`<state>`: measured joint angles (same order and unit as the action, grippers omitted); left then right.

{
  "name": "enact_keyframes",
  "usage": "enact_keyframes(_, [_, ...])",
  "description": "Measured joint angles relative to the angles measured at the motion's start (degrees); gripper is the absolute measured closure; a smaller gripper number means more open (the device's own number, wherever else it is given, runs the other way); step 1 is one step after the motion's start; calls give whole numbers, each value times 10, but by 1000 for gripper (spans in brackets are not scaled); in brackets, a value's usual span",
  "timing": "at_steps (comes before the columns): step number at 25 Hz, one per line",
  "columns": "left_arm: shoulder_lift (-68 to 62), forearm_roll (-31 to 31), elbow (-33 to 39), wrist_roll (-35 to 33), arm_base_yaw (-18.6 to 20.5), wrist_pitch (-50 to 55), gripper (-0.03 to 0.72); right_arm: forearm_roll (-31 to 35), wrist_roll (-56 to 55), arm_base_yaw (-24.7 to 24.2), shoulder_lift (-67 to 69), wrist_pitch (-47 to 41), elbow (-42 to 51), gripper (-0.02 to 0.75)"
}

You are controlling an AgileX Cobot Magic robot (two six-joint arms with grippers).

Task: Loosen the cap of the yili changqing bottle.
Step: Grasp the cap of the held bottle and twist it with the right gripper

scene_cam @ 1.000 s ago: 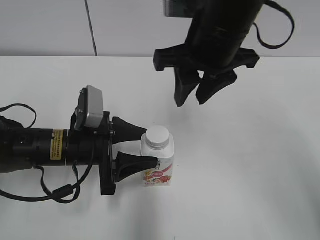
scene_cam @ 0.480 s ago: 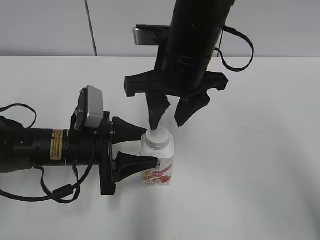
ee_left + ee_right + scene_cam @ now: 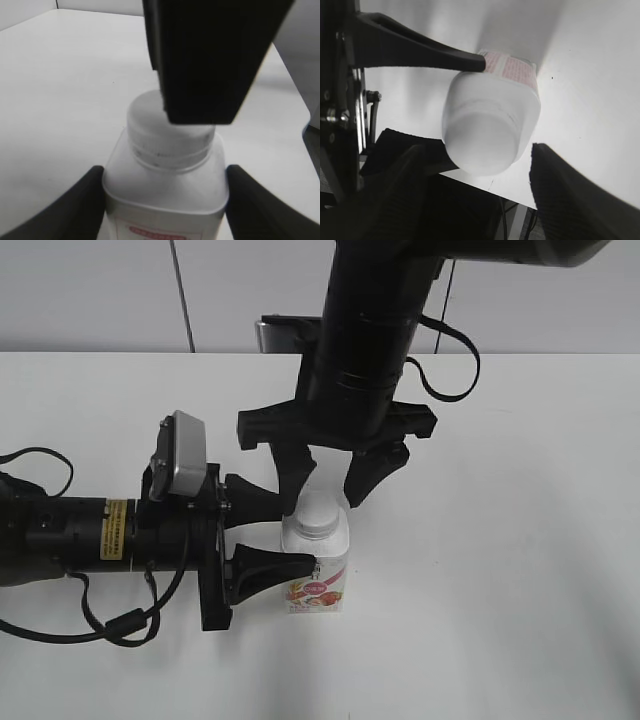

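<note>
Bottle: yili changqing bottle (image 3: 316, 558) upright on the white tabletop (image 3: 520, 570), near the middle, squarish white body with rounded shoulders.
Label: pink-red band low on the bottle front with a fruit picture; lettering too small and blurred to read in any view.
Arm sticker: yellow sticker (image 3: 116, 529) on the left arm's black barrel, print illegible.
Cap: white round cap (image 3: 150, 120) seated on the neck, top partly hidden in the left wrist view by a black finger from above.
Left gripper (image 3: 290, 537): reached in level from the left, jaws closed on the bottle body, one finger against the far side near the shoulder, the other against the near side just above the label; both pads seen flanking the body in the left wrist view.
Right gripper (image 3: 328, 485): pointed straight down over the bottle, jaws parted wider than the cap, one finger on each side of it; in the right wrist view (image 3: 477, 175) a clear gap showed on the right side, contact on the left side not possible to tell.
Wrist camera: grey box (image 3: 184, 457) mounted on top of the left gripper.
</note>
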<state>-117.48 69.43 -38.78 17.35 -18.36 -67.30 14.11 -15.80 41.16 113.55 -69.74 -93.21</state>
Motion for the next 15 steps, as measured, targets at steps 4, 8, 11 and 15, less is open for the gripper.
enact_keyframes(4, [0,0,0,0,0,0,246,-1,0,0,10,-1,-16,224])
enact_keyframes(8, [0,0,0,0,0,0,246,-3,-1,0,17,-1,-19,224])
enact_keyframes(11, [0,0,0,0,0,0,246,-4,-1,0,29,-1,-19,224])
enact_keyframes(15, [0,0,0,0,0,0,246,-6,-1,0,37,-1,-19,226])
